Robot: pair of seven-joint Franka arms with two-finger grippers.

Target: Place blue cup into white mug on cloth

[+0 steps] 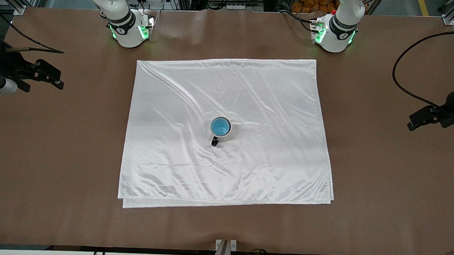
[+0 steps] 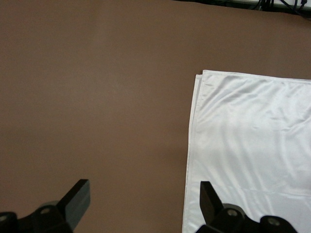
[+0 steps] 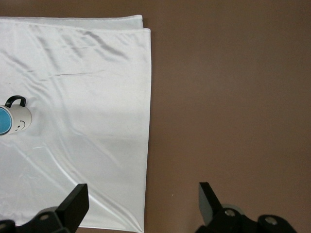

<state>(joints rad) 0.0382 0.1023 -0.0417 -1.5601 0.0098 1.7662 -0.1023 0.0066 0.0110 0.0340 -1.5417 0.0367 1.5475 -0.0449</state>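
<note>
— Both of my pincers are spread wide and holding nothing. My left gripper [image 2: 141,204] hangs over bare brown tabletop [image 1: 380,167] at the left arm's end, just off the cloth's edge; my right gripper [image 3: 141,206] hangs over the cloth's edge at the right arm's end. Both arms wait well apart from the cups.

— And the cup you were meant to move?

— That small light-blue handleless tapered cup [image 1: 220,126] sits nested inside the cream-white cylindrical mug with the black loop handle [image 1: 222,135], near the middle of the large shiny white satin-like cloth [image 1: 228,97]. From my right wrist I see only the mug's side, its handle and a slice of blue at the mouth. I judge the job done.

— If you had to lift it out again?

— I'd reckon the blue cup light and rigid, with smooth, probably slippery walls. Only its thin pale rim looks reachable, so I would put one finger inside and one in whatever gap the mug leaves, and squeeze gently. The mug looks heavier, and hard enough to chip; I would take it across the body, not by the handle, which points toward the front camera.

— And the cloth?

— Soft, wrinkled, glossy. I expect it to slide and bunch under any sideways push, so straight up is safest.
</note>
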